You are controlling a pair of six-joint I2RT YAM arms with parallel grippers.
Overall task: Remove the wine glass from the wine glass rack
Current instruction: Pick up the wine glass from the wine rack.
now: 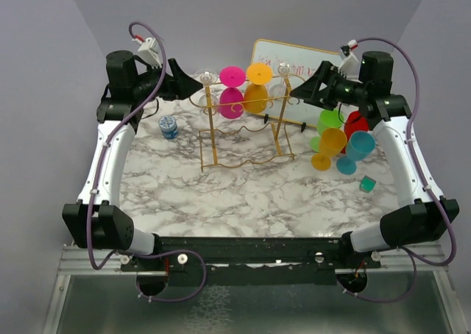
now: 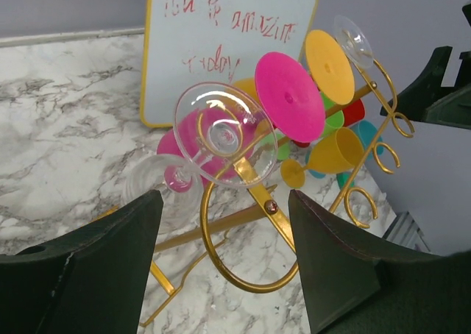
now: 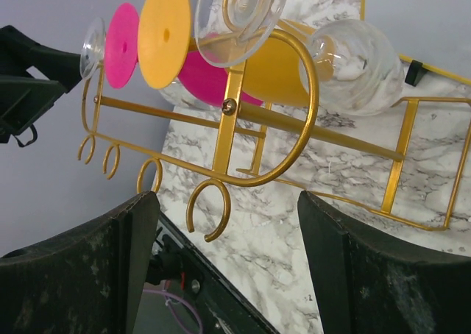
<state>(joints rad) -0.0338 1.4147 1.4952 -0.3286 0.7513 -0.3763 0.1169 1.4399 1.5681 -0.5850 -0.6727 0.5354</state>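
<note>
Where the left gripper [image 1: 193,84] is held: at the left end of the wine glass rack [image 3: 230,107], jaws parted, nothing grasped.
Between its fingers [image 2: 103,275]: the foot of a clear wine glass [image 2: 221,132] is framed, touched by neither.
Right gripper [image 1: 294,91]: spread wide at the rack's right end, nothing clasped.
Glasses on rack: four are hung upside down: the clear one, a pink glass [image 1: 232,76], a yellow glass [image 1: 258,73], a second clear glass [image 1: 283,69].
Rack position: stood on the marble table [image 1: 243,201], before a gold-framed whiteboard [image 1: 294,58].
Table's right side: loose coloured plastic glasses [image 1: 333,141] are grouped.
</note>
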